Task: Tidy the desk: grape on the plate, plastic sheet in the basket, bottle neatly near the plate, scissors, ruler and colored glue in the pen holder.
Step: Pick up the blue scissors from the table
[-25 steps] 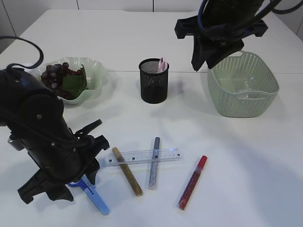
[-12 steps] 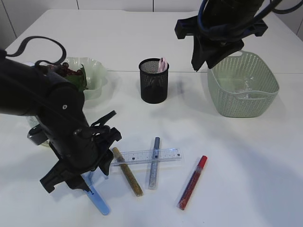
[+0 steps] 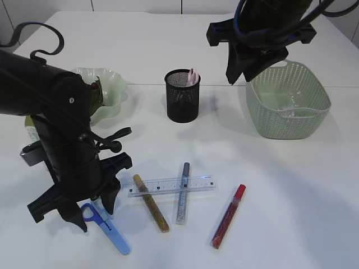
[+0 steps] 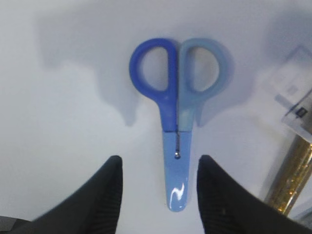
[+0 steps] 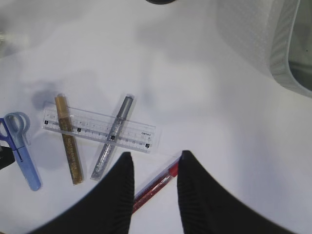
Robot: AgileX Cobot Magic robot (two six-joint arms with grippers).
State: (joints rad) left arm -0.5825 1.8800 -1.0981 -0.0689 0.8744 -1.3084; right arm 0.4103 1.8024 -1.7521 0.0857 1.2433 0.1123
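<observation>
Blue scissors (image 4: 176, 122) lie closed on the white table. My left gripper (image 4: 160, 168) is open right above them, one jaw on each side of the blade tip, not touching. In the exterior view the left gripper (image 3: 92, 208) hangs over the scissors (image 3: 115, 238). A clear ruler (image 3: 171, 185) lies across a gold glue stick (image 3: 150, 203) and a silver one (image 3: 182, 193). A red glue stick (image 3: 228, 216) lies to their right. My right gripper (image 5: 156, 161) is open and empty, high above the table next to the green basket (image 3: 289, 101). Grapes (image 3: 95, 87) lie on the green plate (image 3: 115, 84).
A black mesh pen holder (image 3: 182, 95) with a pink thing in it stands at the middle back. Something clear lies inside the basket. A pale green object (image 3: 29, 128) shows partly behind my left arm. The right wrist view shows the ruler (image 5: 100, 129) and the red glue (image 5: 156, 187).
My left arm has turned a little over the scissors. The right arm and all table objects have not moved.
</observation>
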